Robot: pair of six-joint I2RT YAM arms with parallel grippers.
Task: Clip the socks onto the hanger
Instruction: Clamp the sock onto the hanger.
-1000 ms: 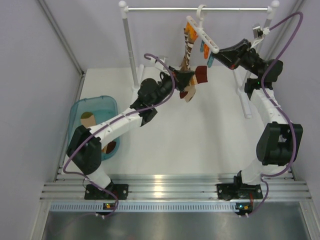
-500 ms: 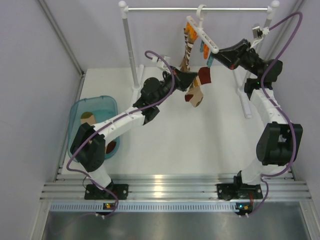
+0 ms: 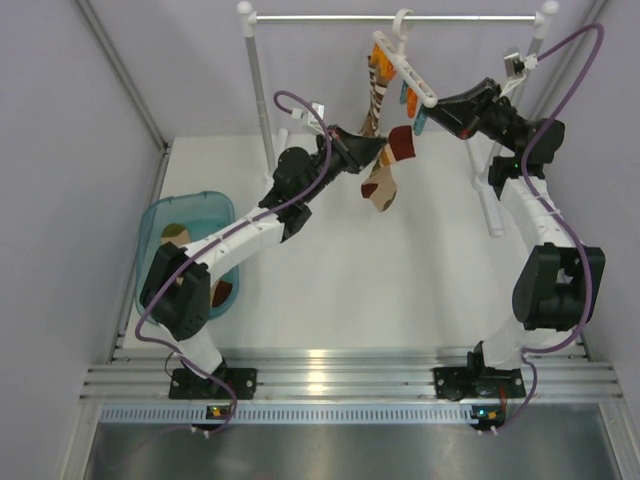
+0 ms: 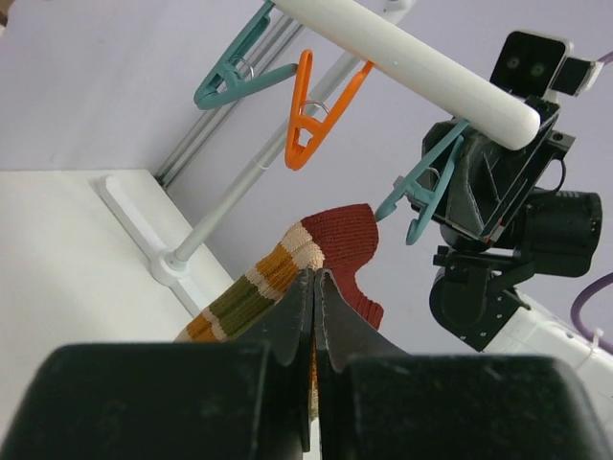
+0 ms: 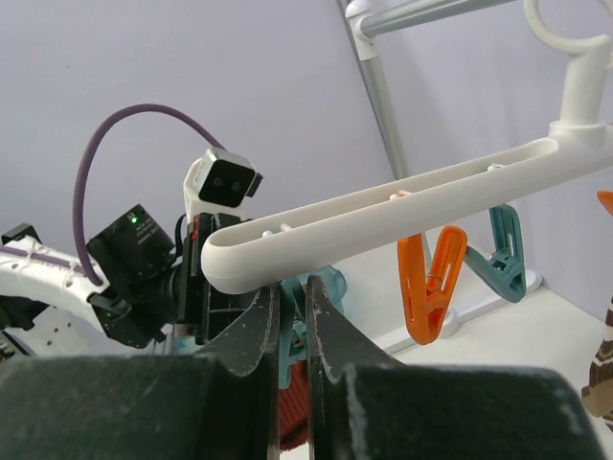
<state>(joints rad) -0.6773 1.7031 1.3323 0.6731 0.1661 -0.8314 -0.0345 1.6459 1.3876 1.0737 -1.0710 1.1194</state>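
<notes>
The left jaws clamp the tan striped sock (image 4: 330, 235); its maroon cuff rises just above and ahead of them, long axis aimed at the teal end clip (image 4: 421, 187). The right jaws, narrow, apparently pinch that clip open under the hanger (image 5: 402, 216) tip.

The place is a robotics lab test cell – a staged workspace, not a home. A white tabletop (image 3: 400, 280) is enclosed by plain pale panels (image 3: 60, 150), which are joined along bare aluminium profiles (image 3: 120, 70). Two robot arms, the left arm (image 3: 240, 235) and the right arm (image 3: 530, 215), are bolted to slotted aluminium rails (image 3: 340, 380) at the near edge, and purple cables (image 3: 578, 60) are looped along them. A small camera (image 4: 533, 62) is mounted on a wrist. Household items are set out as props only – a hanger (image 3: 405, 65) is hooked over a small metal rail (image 3: 330, 17) on white posts, and a translucent teal tub (image 3: 155, 225) is placed at the table's left side.
</notes>
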